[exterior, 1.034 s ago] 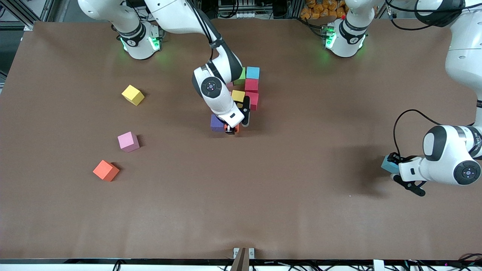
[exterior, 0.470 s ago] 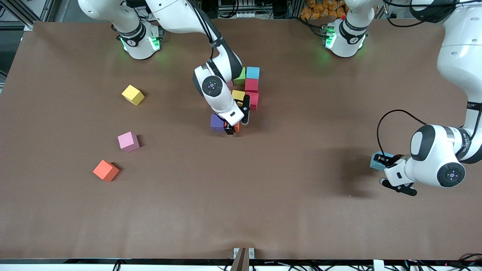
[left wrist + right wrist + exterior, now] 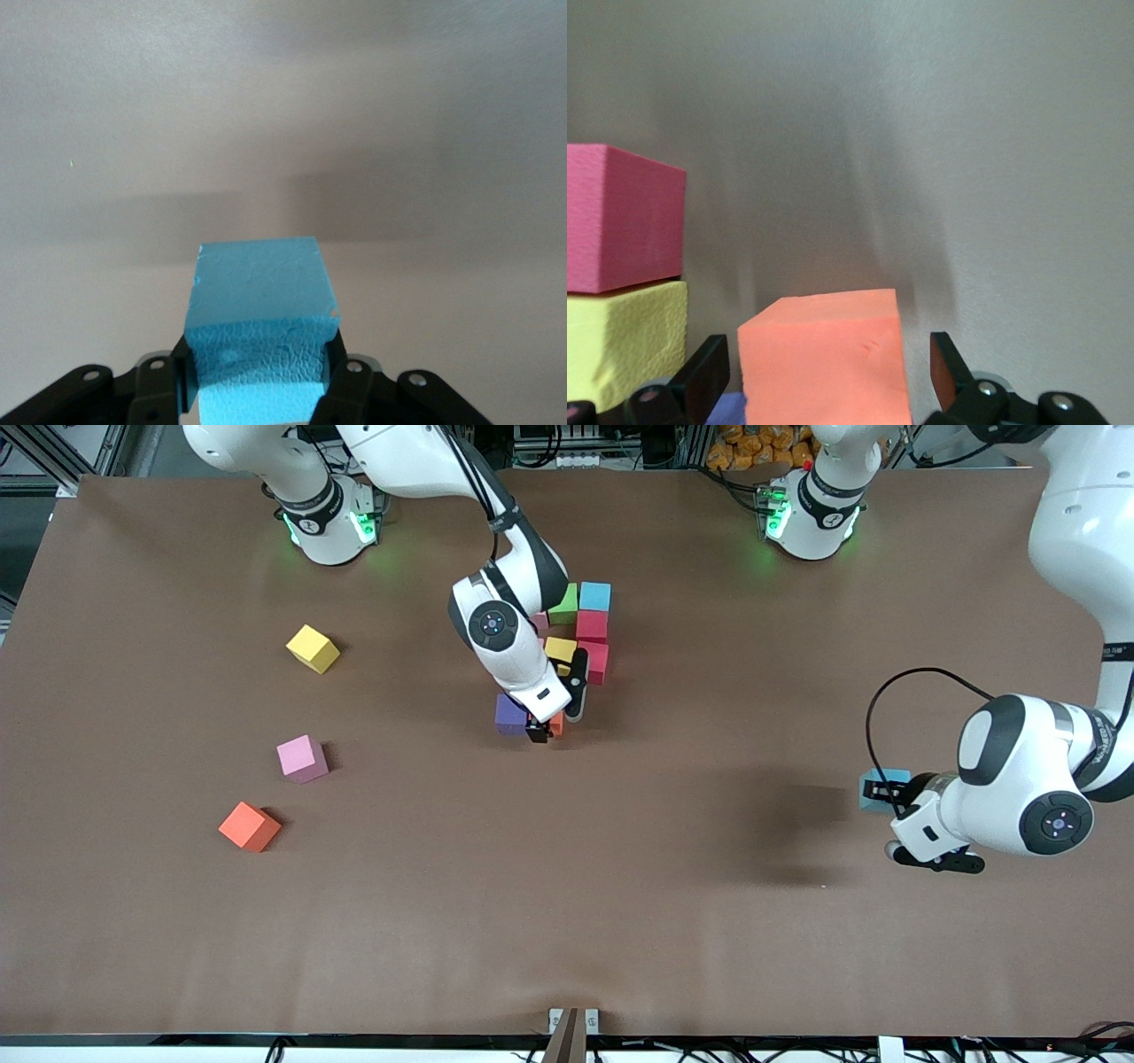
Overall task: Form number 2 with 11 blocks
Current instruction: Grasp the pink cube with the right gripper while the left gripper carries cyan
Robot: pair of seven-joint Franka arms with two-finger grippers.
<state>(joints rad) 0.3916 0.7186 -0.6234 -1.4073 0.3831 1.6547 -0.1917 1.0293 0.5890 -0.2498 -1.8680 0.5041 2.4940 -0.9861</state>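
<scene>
The number 2 stands mid-table as a cluster of touching blocks: green [image 3: 564, 605], light blue [image 3: 595, 596], red [image 3: 592, 626], yellow [image 3: 560, 650], a second red [image 3: 595, 662] and purple [image 3: 510, 715]. An orange block [image 3: 555, 724] rests beside the purple one. My right gripper [image 3: 540, 732] is open around it, a gap showing on each side of the orange block [image 3: 824, 359] between the fingers [image 3: 700, 376]. My left gripper [image 3: 883, 791] is shut on another light blue block [image 3: 259, 301], above bare table at the left arm's end.
Three loose blocks lie toward the right arm's end: yellow [image 3: 313, 648], pink [image 3: 302, 758] and orange [image 3: 250, 826]. In the right wrist view, a red block [image 3: 620, 217] and the yellow block [image 3: 620, 341] stand close beside the orange one.
My right gripper has opened and let go of the orange block beside the purple one. The left arm has carried its light blue block toward the table's middle.
</scene>
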